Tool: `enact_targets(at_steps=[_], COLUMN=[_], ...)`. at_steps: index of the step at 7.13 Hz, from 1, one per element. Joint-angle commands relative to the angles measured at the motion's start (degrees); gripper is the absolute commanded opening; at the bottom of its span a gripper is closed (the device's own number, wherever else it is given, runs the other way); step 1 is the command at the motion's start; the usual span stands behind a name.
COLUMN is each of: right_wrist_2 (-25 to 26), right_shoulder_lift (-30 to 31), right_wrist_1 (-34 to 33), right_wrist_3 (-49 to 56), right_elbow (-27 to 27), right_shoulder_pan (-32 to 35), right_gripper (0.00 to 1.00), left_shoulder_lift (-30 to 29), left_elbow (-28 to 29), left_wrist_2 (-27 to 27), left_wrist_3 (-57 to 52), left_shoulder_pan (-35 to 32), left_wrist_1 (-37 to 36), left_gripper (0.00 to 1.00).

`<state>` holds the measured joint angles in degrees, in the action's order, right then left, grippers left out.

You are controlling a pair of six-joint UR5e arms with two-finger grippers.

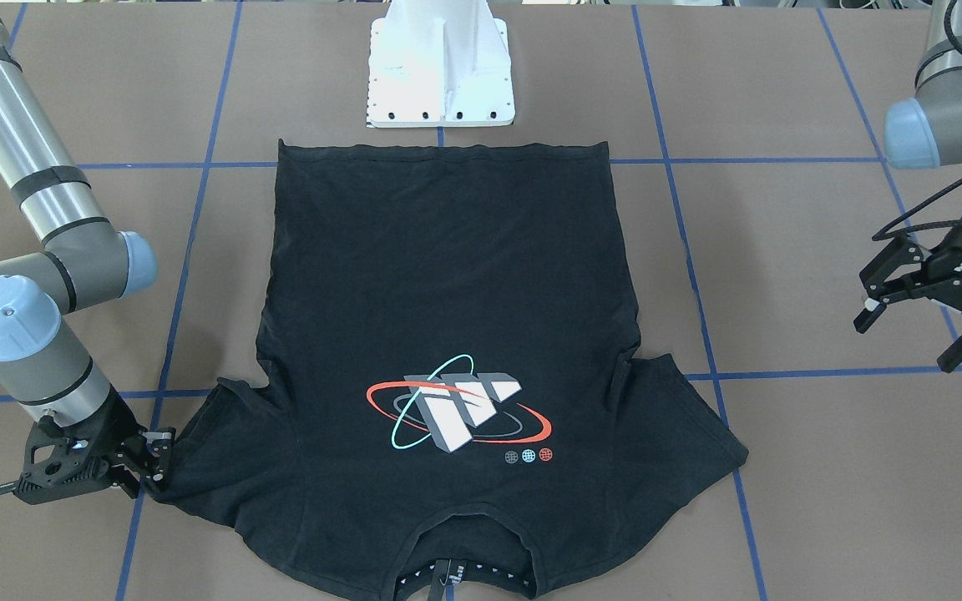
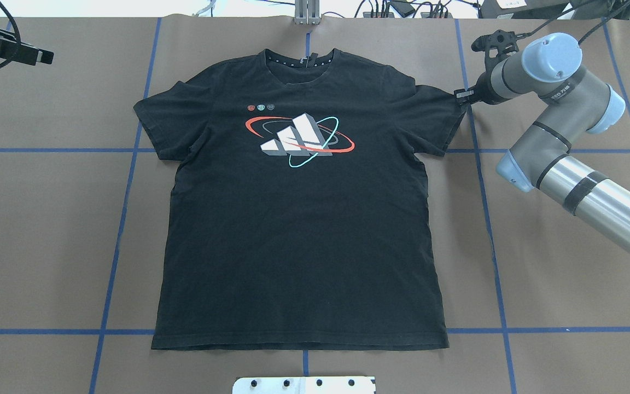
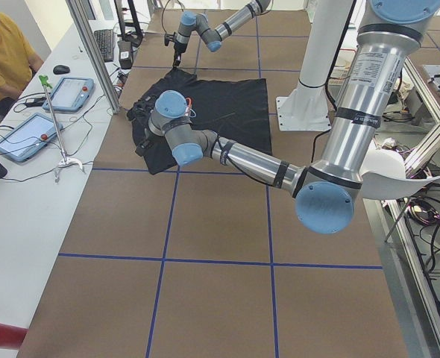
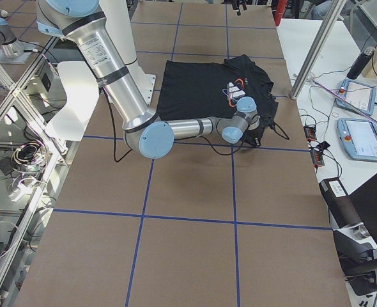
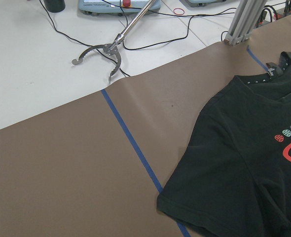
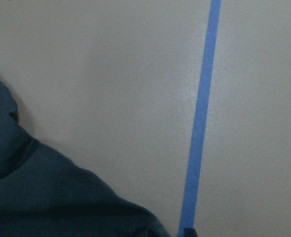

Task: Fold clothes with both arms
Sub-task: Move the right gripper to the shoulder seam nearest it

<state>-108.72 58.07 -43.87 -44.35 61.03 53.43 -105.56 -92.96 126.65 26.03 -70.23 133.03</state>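
A black T-shirt [image 2: 298,230] lies flat on the brown table, print side up, with its collar at the far edge from the robot. My right gripper [image 2: 460,97] is low at the tip of the shirt's sleeve on that side, fingers close together on the sleeve edge [image 1: 165,477]. In the right wrist view only dark fabric [image 6: 47,197] and bare table show. My left gripper [image 1: 907,342] hangs open above the table, well clear of the other sleeve [image 1: 681,417], nothing in it. The left wrist view looks down on that sleeve and the collar [image 5: 254,158].
The white pedestal base [image 1: 441,75] stands just beyond the shirt's hem. Blue tape lines [image 2: 123,219] grid the table. A white side bench carries tablets [image 3: 26,134] and a metal stand; a person in yellow [image 3: 4,52] sits there. An aluminium post [image 5: 241,22] stands near the collar.
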Motion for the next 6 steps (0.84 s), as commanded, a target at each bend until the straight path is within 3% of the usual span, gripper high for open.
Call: enact_targets(at_steps=[1, 2, 4, 6], right_wrist_2=[0.1, 0.1, 0.0, -0.4], right_shoulder_lift=[0.1, 0.0, -0.5, -1.3], right_wrist_1=[0.0, 0.0, 0.0, -0.8], right_wrist_3=[0.1, 0.1, -0.4, -2.0], right_elbow=[0.1, 0.4, 1.1, 5.4], right_shoulder_pan=[0.0, 0.0, 0.1, 0.4], right_gripper=[0.31, 0.00, 0.00, 0.00], left_shoulder_lift=[0.1, 0.1, 0.1, 0.1], left_elbow=[0.1, 0.1, 0.1, 0.1], left_wrist_2=[0.0, 0.0, 0.0, 0.0], left_wrist_3=[0.0, 0.0, 0.0, 0.1], left_shoulder_pan=[0.0, 0.0, 0.0, 0.1], left_wrist_1=[0.0, 0.0, 0.0, 0.0], left_gripper=[1.00, 1.00, 1.00, 1.00])
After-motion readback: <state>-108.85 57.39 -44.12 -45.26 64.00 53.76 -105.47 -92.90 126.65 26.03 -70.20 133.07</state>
